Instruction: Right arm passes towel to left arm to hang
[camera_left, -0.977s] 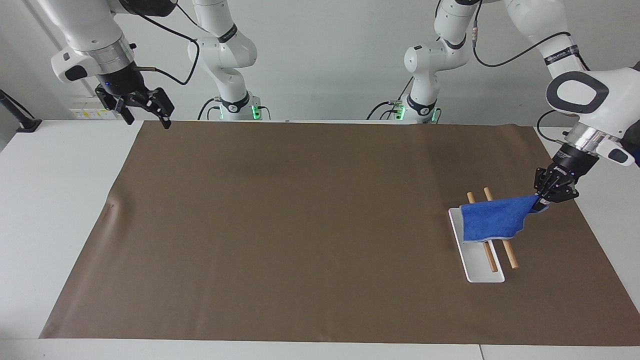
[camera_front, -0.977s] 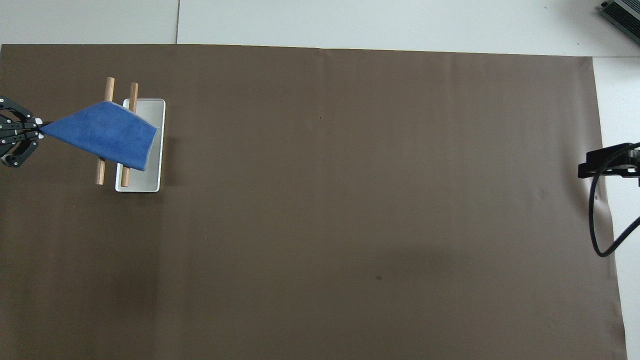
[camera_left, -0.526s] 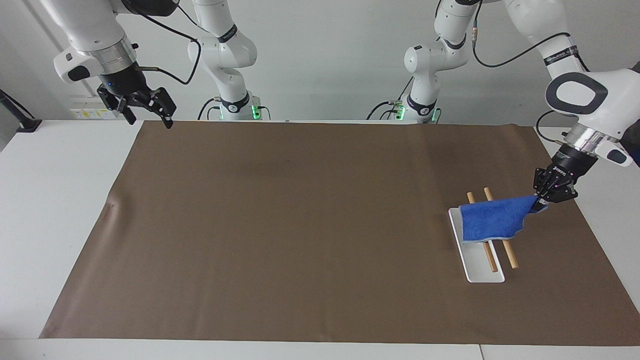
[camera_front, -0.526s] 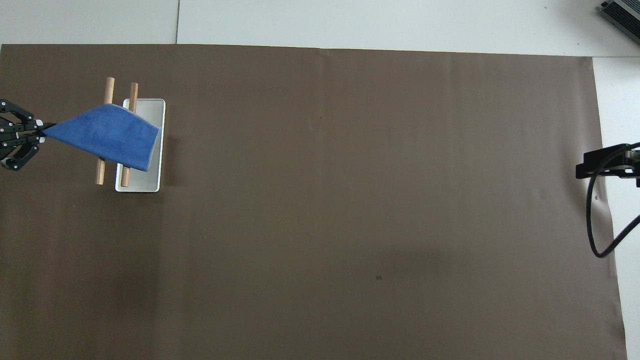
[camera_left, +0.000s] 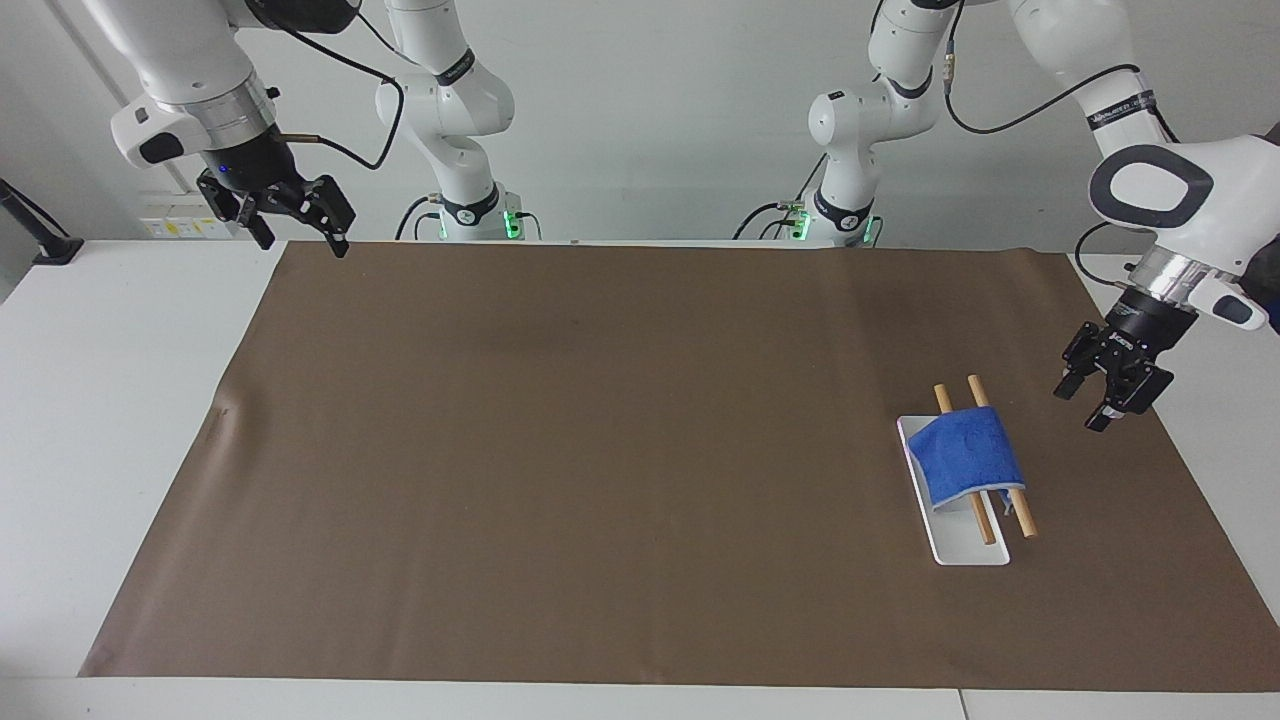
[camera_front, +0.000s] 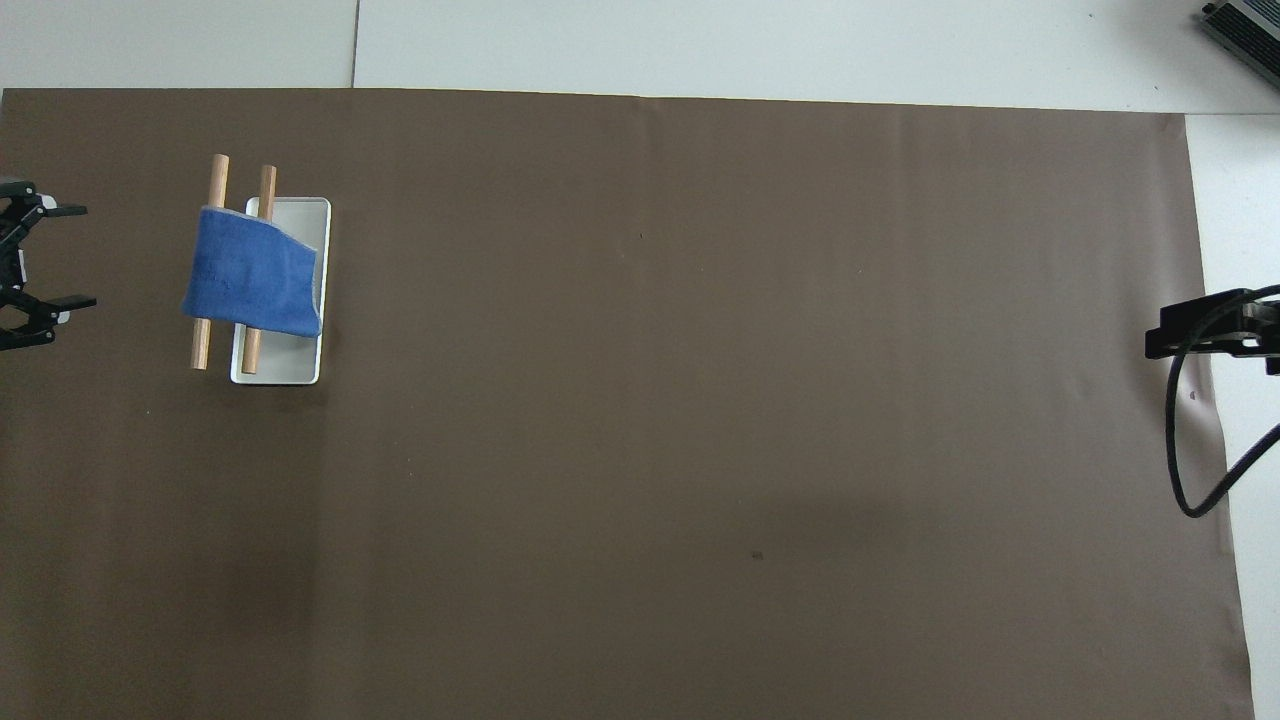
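Released since half a second ago: the towel (camera_left: 968, 456), no longer stretched out to a pinched corner, now draped over the two wooden rods (camera_left: 1003, 488) of the rack and hanging down on both sides. Left gripper (camera_left: 1100, 392) pulled clear of the cloth, fingers spread wide with nothing between them, hovering over the brown mat (camera_left: 600, 450) just beside the rack at the left arm's end of the table. Same spread seen from overhead, left gripper (camera_front: 45, 258) at the edge of that view, well open, with bare mat showing between it and the towel (camera_front: 252, 286). Rods (camera_front: 212, 180) parallel, sticking out past the cloth at both ends, above the white base plate (camera_front: 305, 215). Blue cloth covering the middle stretch of both rods, a pale hem showing along one edge. Rack set toward the left arm's end of the mat, nearer the far edge than the robots' edge. Right gripper (camera_left: 290, 215) raised over the edge of the mat at the right arm's end, waiting, fingers apart and holding nothing. White bases of the same two arms (camera_left: 450, 110), with green lights, standing at the robots' side of the table.
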